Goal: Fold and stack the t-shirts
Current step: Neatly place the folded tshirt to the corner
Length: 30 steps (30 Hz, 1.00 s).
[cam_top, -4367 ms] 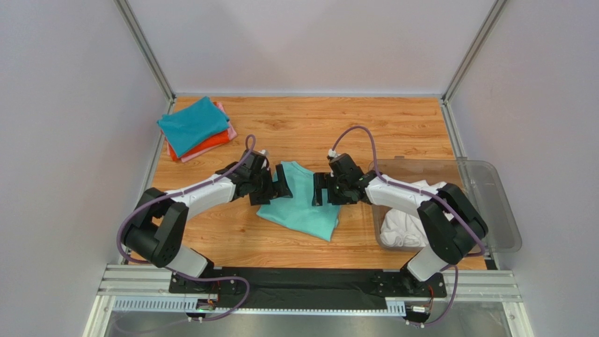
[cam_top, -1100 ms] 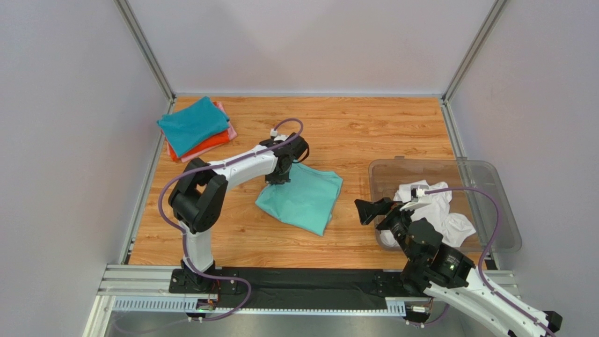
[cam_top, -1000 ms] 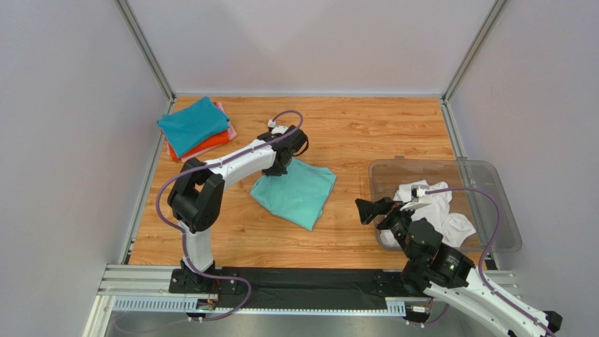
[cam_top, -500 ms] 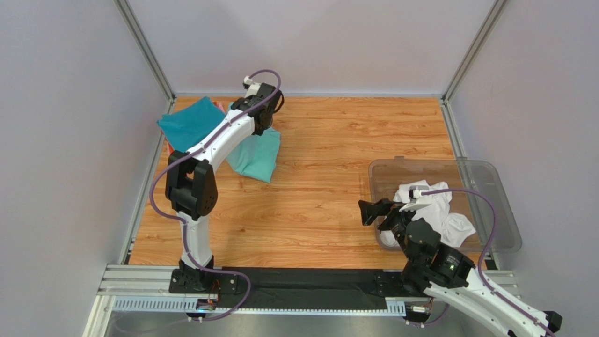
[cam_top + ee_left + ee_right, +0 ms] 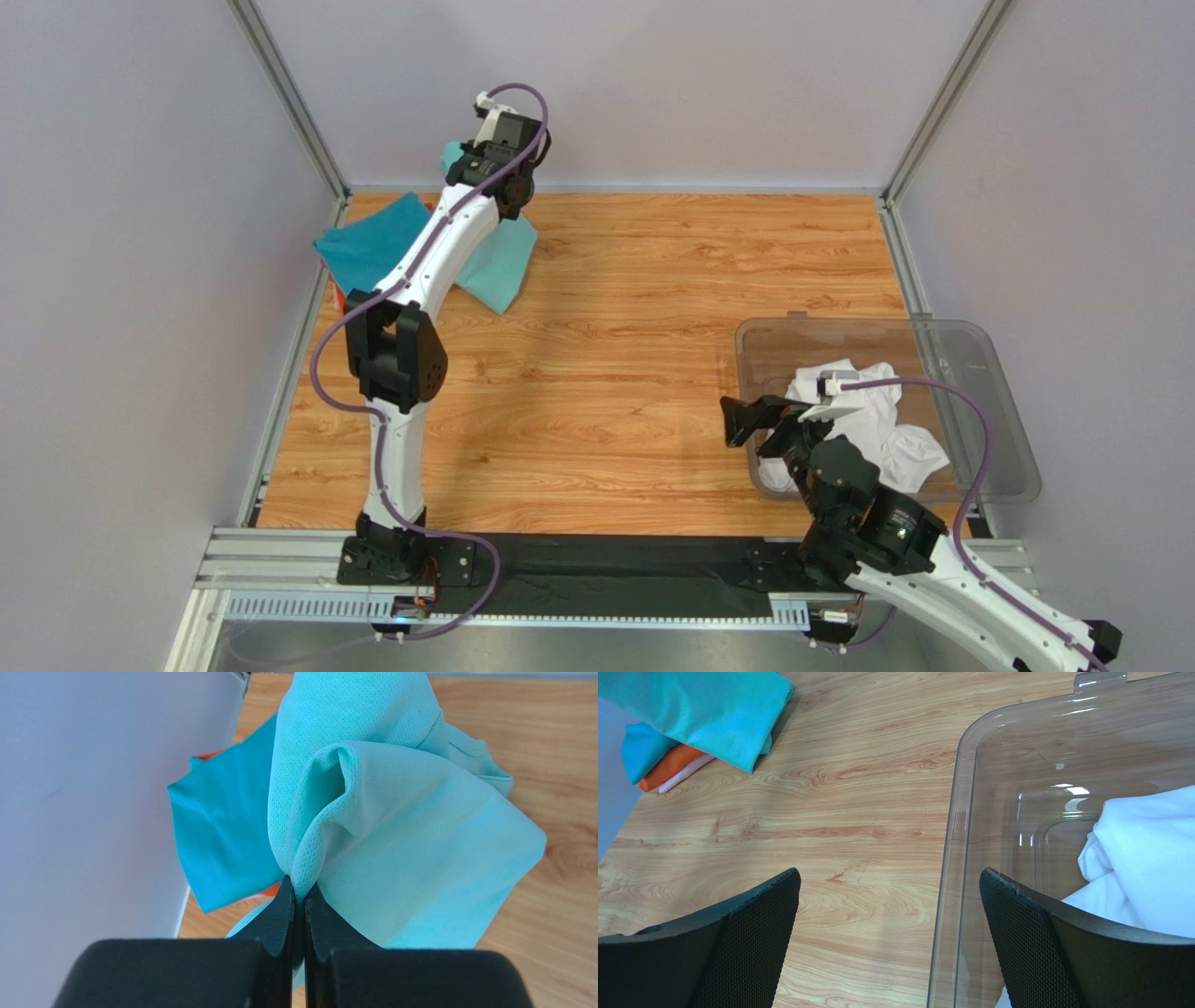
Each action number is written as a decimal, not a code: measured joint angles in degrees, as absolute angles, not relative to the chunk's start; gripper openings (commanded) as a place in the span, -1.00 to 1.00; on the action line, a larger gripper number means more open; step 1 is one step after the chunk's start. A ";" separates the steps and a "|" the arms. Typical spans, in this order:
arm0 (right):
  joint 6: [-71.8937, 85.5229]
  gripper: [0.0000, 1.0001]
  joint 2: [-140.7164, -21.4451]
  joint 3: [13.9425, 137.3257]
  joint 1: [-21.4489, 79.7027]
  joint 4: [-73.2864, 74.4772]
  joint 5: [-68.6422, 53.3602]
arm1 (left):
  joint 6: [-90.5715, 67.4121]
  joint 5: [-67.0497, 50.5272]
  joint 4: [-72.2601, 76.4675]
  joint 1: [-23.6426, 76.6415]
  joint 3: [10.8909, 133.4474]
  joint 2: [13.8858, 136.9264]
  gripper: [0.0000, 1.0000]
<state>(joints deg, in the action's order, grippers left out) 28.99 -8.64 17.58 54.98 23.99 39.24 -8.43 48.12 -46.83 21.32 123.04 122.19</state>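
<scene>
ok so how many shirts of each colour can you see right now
mint green shirt: 1
teal shirt: 1
orange shirt: 1
pale pink shirt: 1
white shirt: 1 crumpled heap, possibly more
total: at least 5

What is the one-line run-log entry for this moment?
left jaws: shut on mint-green t-shirt, hanging beside folded stack | right jaws: open, empty, at clear bin rim | white t-shirt: in bin

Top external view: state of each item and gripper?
Left gripper, shut on mint-green cotton t-shirt.
Mint-green cotton t-shirt, hanging from that grip.
Right gripper, open, empty.
Teal-blue folded t-shirt, lying on orange-red t-shirt.
White t-shirt, crumpled inside clear plastic bin.
Clear plastic bin, open-topped.
</scene>
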 measured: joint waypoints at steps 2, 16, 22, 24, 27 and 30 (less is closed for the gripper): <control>28.80 1.00 -8.67 17.58 54.98 23.99 39.62 | -6.63 48.16 -45.84 20.82 124.86 122.67 -1.00; 28.62 1.00 -12.91 17.58 54.98 23.88 41.08 | 2.35 50.72 -39.81 19.97 132.55 123.04 -1.00; 28.62 1.00 -13.72 17.58 54.98 23.83 41.08 | 2.94 51.09 -38.63 17.80 133.25 123.04 -1.00; 28.64 1.00 -13.87 17.58 54.98 23.75 41.08 | 2.92 50.94 -38.44 16.62 133.25 123.04 -1.00; 28.67 1.00 -14.13 17.58 54.98 23.70 41.08 | 2.85 50.35 -38.35 14.66 133.36 123.07 -1.00; 28.69 1.00 -15.22 17.58 54.98 23.64 41.08 | 2.57 49.45 -38.20 12.34 134.17 123.50 -1.00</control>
<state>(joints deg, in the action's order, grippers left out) 28.69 -15.22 17.58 54.98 23.64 41.08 2.57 49.45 -38.20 12.34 134.17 123.50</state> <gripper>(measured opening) 0.998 0.017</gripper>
